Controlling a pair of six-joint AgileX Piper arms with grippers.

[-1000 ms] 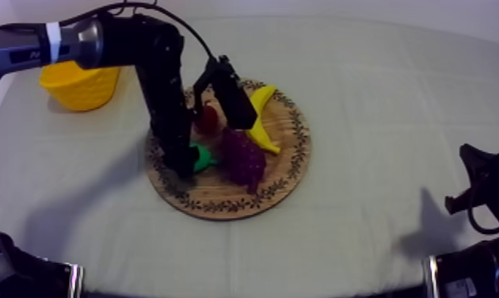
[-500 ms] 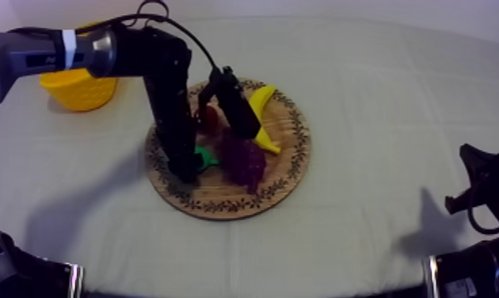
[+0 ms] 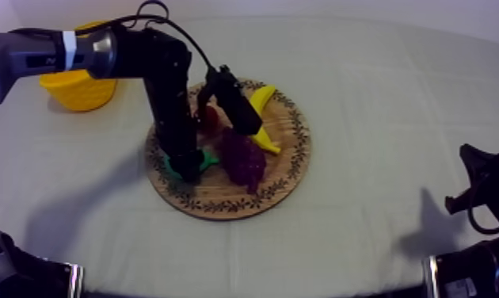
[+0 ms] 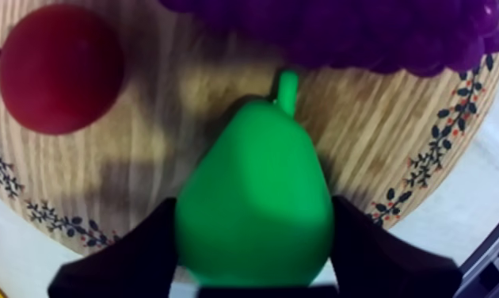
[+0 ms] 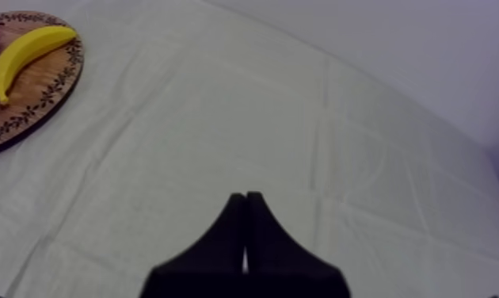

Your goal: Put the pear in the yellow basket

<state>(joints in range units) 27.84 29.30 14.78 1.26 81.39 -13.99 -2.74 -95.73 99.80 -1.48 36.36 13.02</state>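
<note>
Left jaws first, top view: over the last second they have dropped lower onto the pear, which lies on the board beside the grapes. That puts me at the grasp, with the basket well apart behind the arm. Left wrist view: both fingers press the flanks of the pear, spread to its full width; not lifted yet, I judge. Right wrist view: right jaws pinched together on nothing, over bare table.
</note>
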